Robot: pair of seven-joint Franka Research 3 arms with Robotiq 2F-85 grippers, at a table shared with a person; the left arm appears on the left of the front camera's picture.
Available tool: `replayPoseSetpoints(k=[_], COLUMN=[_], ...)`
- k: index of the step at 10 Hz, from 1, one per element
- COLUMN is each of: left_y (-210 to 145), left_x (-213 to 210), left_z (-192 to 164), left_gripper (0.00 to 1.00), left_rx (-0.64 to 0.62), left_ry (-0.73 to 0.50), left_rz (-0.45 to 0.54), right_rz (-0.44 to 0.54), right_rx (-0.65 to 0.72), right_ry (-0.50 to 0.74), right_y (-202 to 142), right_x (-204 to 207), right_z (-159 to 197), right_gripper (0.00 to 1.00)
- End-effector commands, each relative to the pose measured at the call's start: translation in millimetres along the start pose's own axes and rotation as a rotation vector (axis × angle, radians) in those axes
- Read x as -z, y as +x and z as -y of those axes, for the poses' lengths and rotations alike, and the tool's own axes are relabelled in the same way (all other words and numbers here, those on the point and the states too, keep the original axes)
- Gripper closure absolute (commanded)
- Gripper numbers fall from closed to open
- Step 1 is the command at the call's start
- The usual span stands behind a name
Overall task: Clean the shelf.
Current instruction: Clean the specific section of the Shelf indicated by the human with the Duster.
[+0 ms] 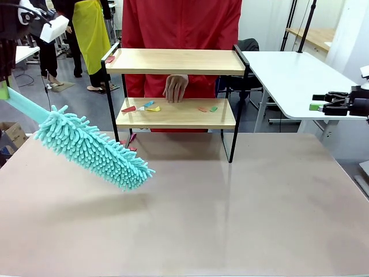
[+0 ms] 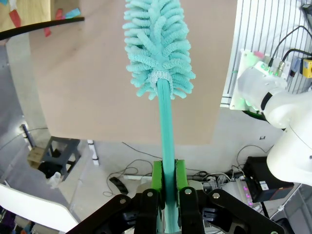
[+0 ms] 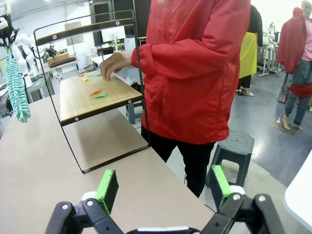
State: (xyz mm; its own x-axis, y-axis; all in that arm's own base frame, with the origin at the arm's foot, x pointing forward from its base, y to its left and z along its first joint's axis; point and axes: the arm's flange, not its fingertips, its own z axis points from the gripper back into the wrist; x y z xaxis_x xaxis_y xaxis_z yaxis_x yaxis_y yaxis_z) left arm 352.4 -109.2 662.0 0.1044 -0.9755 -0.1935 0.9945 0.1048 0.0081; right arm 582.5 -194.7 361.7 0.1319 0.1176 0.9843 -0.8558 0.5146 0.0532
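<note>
The shelf [image 1: 173, 62] stands at the table's far side, with coloured paper scraps [image 1: 151, 107] on its lower board and one red scrap on the top board's left end. A person's hand [image 1: 176, 88] rests on the lower board. My left gripper [image 2: 168, 171], at the left edge in the front view [image 1: 4, 88], is shut on the handle of a turquoise fluffy duster [image 1: 92, 151], whose head hangs above the table, left of the shelf. My right gripper [image 3: 163, 187] [image 1: 318, 104] is open and holds nothing, far right of the shelf.
A person in a red jacket [image 3: 195, 68] stands behind the shelf. A white table [image 1: 294, 75] is at the back right and a dark stool [image 3: 235, 145] is beside the person. A few scraps [image 1: 132, 138] lie on the brown table [image 1: 230, 219] under the shelf.
</note>
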Motion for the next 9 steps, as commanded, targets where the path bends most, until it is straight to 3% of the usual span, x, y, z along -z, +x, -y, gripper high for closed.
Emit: replayPoseSetpoints(k=[1, 9], left_y=[-0.5, -0.5], left_x=[-0.8, -0.8], left_z=[1.2, 1.2], left_gripper=[0.87, 0.87], left_rx=[-0.001, -0.001], left_ry=[-0.005, -0.005], left_rz=[0.011, 0.011], right_rz=[-0.011, -0.011], right_rx=[0.014, 0.014], right_ry=[-0.014, -0.014], right_y=[8.0, 8.0], right_x=[0.7, 0.7], right_z=[-1.3, -1.3], right_gripper=[0.00, 0.00])
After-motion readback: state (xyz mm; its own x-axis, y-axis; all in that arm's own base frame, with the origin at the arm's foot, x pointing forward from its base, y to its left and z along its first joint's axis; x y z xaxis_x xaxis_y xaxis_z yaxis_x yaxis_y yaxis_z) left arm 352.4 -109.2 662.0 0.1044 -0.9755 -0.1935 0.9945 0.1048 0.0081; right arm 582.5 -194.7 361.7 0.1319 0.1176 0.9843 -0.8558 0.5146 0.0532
